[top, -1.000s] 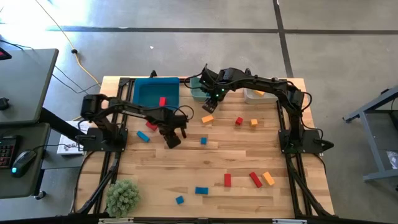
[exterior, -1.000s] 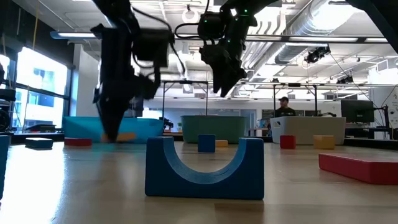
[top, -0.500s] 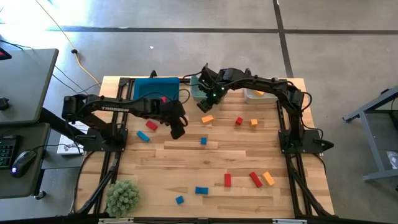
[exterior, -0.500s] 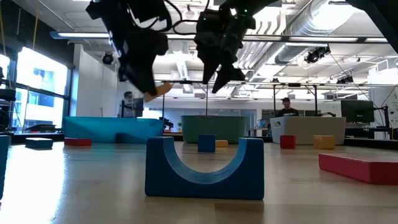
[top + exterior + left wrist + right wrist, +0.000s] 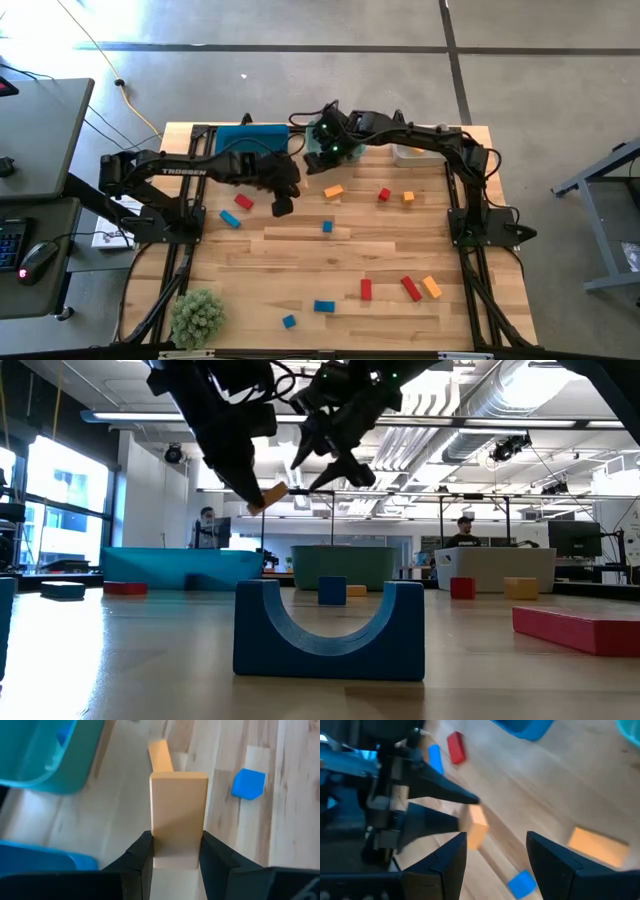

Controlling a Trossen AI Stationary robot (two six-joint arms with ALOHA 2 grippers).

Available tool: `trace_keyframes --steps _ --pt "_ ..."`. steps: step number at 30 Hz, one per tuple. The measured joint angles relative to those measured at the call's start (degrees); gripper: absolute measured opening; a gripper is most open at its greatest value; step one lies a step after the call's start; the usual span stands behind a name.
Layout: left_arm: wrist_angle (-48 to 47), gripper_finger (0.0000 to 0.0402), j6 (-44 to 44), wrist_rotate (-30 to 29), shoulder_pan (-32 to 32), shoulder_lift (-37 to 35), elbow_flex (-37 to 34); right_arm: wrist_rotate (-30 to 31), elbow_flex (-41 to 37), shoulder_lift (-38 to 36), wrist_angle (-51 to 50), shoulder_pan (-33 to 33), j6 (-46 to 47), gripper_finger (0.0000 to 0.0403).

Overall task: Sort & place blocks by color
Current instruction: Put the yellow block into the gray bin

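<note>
1. Left end effector (image 5: 283,205): hanging above the counter (image 5: 330,265), its fingers clamping an orange block (image 5: 179,817) whose long axis is running straight out between them.
2. Right end effector (image 5: 318,158): hovering empty with fingers spread, by the teal bin (image 5: 47,752), just beside the left one.
3. White-grey bin (image 5: 408,153): sitting across the counter, on the right arm's side, so the right arm is nearer it, a handover looking likely.

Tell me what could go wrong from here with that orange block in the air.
1. The left tool pinches the orange block only at its lower end; most of it sticks out, so it may twist or slip.
2. The open right tool hovers close to the left one, so the arms could collide.
</note>
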Motion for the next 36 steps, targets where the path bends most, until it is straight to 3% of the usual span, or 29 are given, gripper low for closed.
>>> trace_keyframes --steps 21,28,32,36 --pt "9.04 0.0097 18.05 -0.17 2.16 0.00 0.02 0.31 0.00 0.00 0.87 1.40 4.06 0.0193" --pt "11.52 0.0097 20.34 -3.34 2.16 0.00 0.02 0.33 0.00 0.00 0.23 1.40 4.32 0.0192" --pt "11.45 0.0097 20.33 -3.38 2.13 0.00 0.02 1.79 0.00 0.00 0.22 1.40 4.39 0.0170" --pt "11.78 0.0097 20.10 -3.44 1.98 0.00 0.02 2.48 0.02 -0.02 0.25 1.40 4.48 0.0122"
